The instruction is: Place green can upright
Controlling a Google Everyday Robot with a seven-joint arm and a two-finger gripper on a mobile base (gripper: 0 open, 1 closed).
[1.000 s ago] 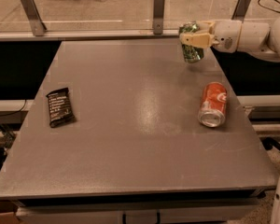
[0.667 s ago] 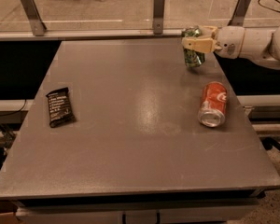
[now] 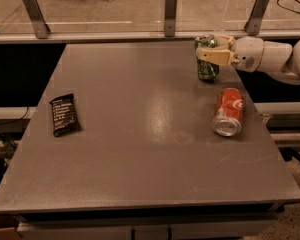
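Observation:
The green can [image 3: 208, 68] stands upright on the grey table [image 3: 150, 134] near its far right edge. My gripper [image 3: 208, 50] reaches in from the right on a white arm [image 3: 270, 56]. Its pale fingers [image 3: 212, 55] wrap the can's upper part, starting to open. The can's bottom looks to rest on the tabletop.
A red can [image 3: 228, 111] lies on its side just in front of the green can, near the right edge. A black snack packet [image 3: 65, 115] lies flat at the left. A rail with metal posts [image 3: 170, 11] runs behind the table.
The gripper has lowered the green can slightly toward the table and shifted a little right. The red can and the packet have not moved.

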